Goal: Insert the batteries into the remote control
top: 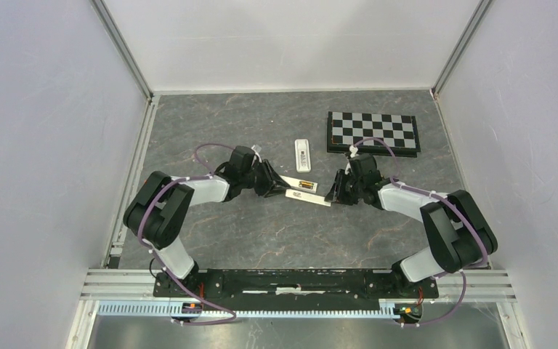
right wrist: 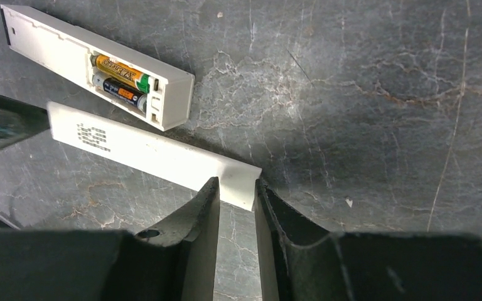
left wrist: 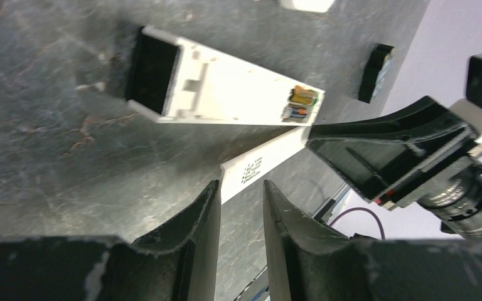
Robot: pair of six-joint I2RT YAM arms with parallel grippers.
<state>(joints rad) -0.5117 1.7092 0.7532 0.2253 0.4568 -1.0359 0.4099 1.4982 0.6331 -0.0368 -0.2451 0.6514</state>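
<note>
From above, the left hand point(top: 281, 187) and right hand point(top: 333, 196) point at each other low over a dark, stone-veined bench point(top: 261, 233). A slim white bar point(top: 309, 198) lies between their fingertips. The remote control point(top: 299, 183), a long white plastic body, rests just beyond the bar from both hands and close alongside it. Farther out from the hands lie a shorter white handset point(top: 302, 153) with a small grey window and a flat black-and-white chequered board point(top: 373, 133). The left wrist view shows that hand's matte black, curved fingers point(left wrist: 206, 216) set narrow, with the near end of the bar point(left wrist: 257, 164) showing in the gap. Whether they press on it cannot be told. Ahead of the fingertips the remote control point(left wrist: 226, 100) lies back up, its moulded recess open. The batteries point(left wrist: 300, 103) sit side by side at its far end, by the tip of the other hand. In the right wrist view, that hand's fingers point(right wrist: 198, 219) also stand narrow around the squared end of the bar point(right wrist: 144, 147). The bar is smooth, with a small block of grey print near its far end, and contact cannot be judged here either. Just past the bar is the remote control point(right wrist: 44, 37). In its recess are two glossy cylindrical batteries point(right wrist: 122, 78), one wrapped in orange-yellow with a green end, the other dark with an orange band.
</note>
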